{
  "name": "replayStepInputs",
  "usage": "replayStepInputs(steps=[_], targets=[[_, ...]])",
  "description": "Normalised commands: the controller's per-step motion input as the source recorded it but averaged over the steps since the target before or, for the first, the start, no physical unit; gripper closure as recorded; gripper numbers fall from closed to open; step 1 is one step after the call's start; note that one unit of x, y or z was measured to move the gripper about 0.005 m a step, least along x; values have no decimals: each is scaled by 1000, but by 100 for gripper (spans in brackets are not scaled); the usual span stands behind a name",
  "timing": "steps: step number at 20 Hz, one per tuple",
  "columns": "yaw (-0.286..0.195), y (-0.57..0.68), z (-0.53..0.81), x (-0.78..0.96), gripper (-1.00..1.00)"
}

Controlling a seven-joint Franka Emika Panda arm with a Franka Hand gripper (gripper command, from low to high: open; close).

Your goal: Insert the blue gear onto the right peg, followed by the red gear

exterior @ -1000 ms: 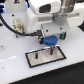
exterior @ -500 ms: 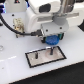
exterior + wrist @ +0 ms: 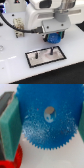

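Observation:
My gripper [image 3: 54,36] is shut on the blue gear [image 3: 54,38] and holds it just above the white table, behind the grey plate with a black border [image 3: 59,55]. The gear is behind the right peg [image 3: 50,51], a thin dark pin; a second pin [image 3: 36,54] stands toward the exterior view's left. In the wrist view the blue gear [image 3: 47,116] fills the picture, its hub hole near the middle, between my teal finger pads [image 3: 9,121]. A piece of the red gear [image 3: 13,159] shows beneath it, beside one pad. Only a small bit of the red gear shows in the exterior view.
Black cables [image 3: 7,21] and a small pale fixture [image 3: 19,24] lie toward the exterior view's left on the white table [image 3: 15,70]. The white arm body [image 3: 45,17] hangs over the back of the plate.
The gripper has closed on the blue gear behind the plate and begun to lift it.

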Motion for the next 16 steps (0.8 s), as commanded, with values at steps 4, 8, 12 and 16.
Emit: replayStepInputs(steps=[4, 8, 12, 16], targets=[[0, -26, 502, 473, 100], [0, -86, 465, 543, 100], [0, -79, 433, 594, 100], [0, -65, 340, 649, 100]])
